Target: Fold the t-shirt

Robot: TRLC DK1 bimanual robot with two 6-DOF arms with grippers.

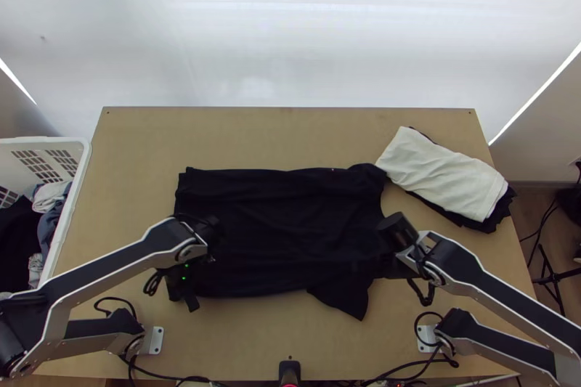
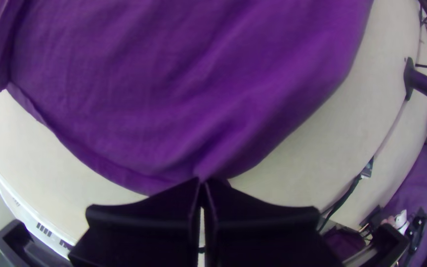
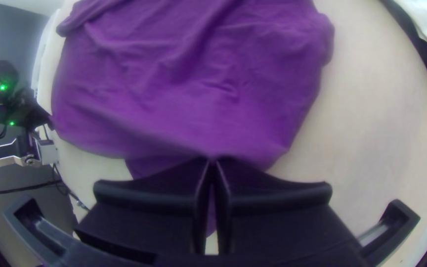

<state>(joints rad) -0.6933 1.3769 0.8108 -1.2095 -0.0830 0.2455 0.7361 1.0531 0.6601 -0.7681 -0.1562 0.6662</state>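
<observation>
White basket (image 1: 81,169) of clothes (image 1: 20,238), white cloth (image 1: 443,180) on dark cloth (image 1: 486,225)

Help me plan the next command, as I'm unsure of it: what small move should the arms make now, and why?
Probably lift both grippers slightly together, then ease the cloth toward the far side. The left gripper and right gripper are both closed on the t-shirt, well apart along its near side, while the rest lies mostly flat on the table.
</observation>
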